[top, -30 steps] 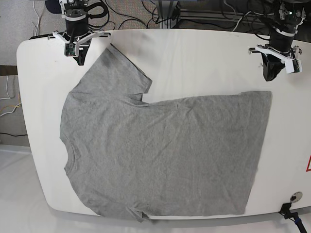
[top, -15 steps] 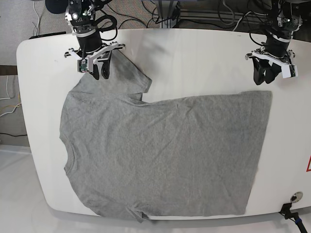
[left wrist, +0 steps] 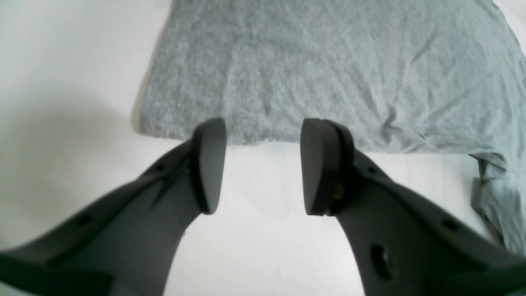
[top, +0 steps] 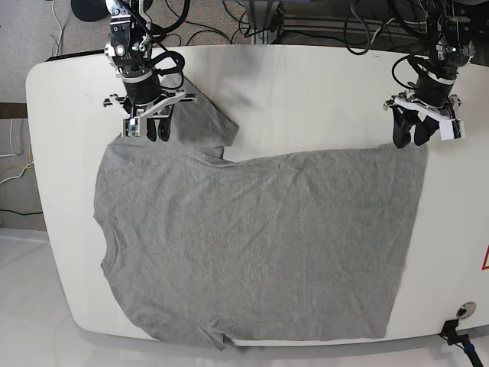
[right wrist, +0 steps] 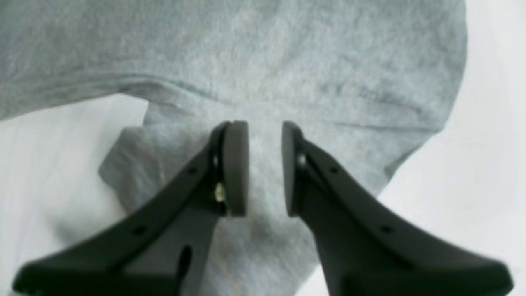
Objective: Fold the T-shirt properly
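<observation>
A grey T-shirt [top: 252, 245] lies spread flat on the white table [top: 306, 84], collar toward the left of the base view. My right gripper [top: 157, 134] hovers over the upper sleeve [right wrist: 263, 82]; its jaws stand a narrow gap apart, open, with sleeve cloth [right wrist: 265, 164] showing between them. My left gripper [top: 409, 138] is at the shirt's far right hem corner. In the left wrist view this left gripper [left wrist: 263, 168] is wide open over bare table, and the hem edge [left wrist: 263, 142] lies just past its fingertips [left wrist: 209, 164].
Cables and arm mounts [top: 252, 23] crowd the floor behind the table's far edge. A round fitting [top: 464, 311] and a red-marked sticker [top: 484, 260] sit at the table's right front corner. The lower sleeve [top: 214, 336] hangs near the front edge.
Both arms have come down and inward from the table's far edge. The right gripper moved onto the upper sleeve; the left gripper moved to the hem corner.
</observation>
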You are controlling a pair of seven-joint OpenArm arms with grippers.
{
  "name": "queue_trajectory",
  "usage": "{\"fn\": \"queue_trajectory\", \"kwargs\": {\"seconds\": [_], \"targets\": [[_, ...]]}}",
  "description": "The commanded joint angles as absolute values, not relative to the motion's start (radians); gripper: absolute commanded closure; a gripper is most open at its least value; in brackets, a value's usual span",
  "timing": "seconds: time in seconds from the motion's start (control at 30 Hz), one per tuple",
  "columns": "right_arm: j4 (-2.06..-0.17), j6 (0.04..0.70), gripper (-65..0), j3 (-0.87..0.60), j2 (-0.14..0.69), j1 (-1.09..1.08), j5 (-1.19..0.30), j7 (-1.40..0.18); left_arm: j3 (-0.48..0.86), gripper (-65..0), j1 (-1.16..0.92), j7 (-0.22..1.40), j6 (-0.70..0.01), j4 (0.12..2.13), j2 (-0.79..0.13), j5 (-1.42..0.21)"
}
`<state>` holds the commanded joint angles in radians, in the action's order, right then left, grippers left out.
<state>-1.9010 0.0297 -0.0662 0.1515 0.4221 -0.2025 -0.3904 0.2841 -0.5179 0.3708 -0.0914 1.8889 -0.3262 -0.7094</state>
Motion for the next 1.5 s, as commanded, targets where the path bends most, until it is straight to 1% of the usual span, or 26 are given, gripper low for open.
{"fn": "queue_trajectory", "kwargs": {"seconds": [0.07,0.1,0.27,0.47,0.63,0.77,0.93,1.1,1.27,1.4,1.5], "targets": [[-1.892,0.034,-7.5,-0.065,0.151,0.423,-0.203,-0.383,0.278,-27.3,-0.496,0.377,-0.089,1.867,-0.323,-0.715],[-1.91,0.03,-12.4,-0.075,0.154,0.425,-0.189,-0.394,0.276,-29.6,-0.493,0.377,-0.093,1.885,-0.333,-0.709],[-1.912,0.032,-12.4,-0.083,0.156,0.417,-0.182,-0.388,0.262,-30.3,-0.408,0.387,-0.091,1.893,-0.369,-0.695],[-1.912,0.031,-12.2,-0.087,0.157,0.41,-0.179,-0.418,0.15,-29.5,-0.27,0.422,-0.091,1.868,-0.402,-0.656],[-1.912,0.031,-12.1,-0.094,0.157,0.414,-0.178,-0.44,0.062,-29.7,-0.175,0.423,-0.093,1.755,-0.429,-0.642],[-1.914,0.034,-12.3,-0.099,0.155,0.41,-0.181,-0.457,0.034,-29.9,-0.13,0.423,-0.098,1.7,-0.426,-0.645],[-1.911,0.033,-12.4,-0.1,0.159,0.406,-0.178,-0.459,0.025,-30.2,-0.116,0.422,-0.1,1.689,-0.418,-0.644],[-1.914,0.035,-9.6,-0.107,0.158,0.391,-0.169,-0.466,0.03,-29.9,-0.109,0.429,-0.098,1.682,-0.412,-0.648],[-1.914,0.035,-2.5,-0.106,0.158,0.374,-0.164,-0.488,0.038,-30.0,-0.095,0.431,-0.104,1.659,-0.413,-0.655],[-1.919,0.033,-1.4,-0.111,0.159,0.372,-0.203,-0.507,0.022,-30.5,-0.078,0.433,-0.102,1.636,-0.415,-0.651],[-1.92,0.036,-0.8,-0.113,0.163,0.376,-0.263,-0.524,-0.005,-30.8,-0.073,0.431,-0.099,1.626,-0.414,-0.629]]}}
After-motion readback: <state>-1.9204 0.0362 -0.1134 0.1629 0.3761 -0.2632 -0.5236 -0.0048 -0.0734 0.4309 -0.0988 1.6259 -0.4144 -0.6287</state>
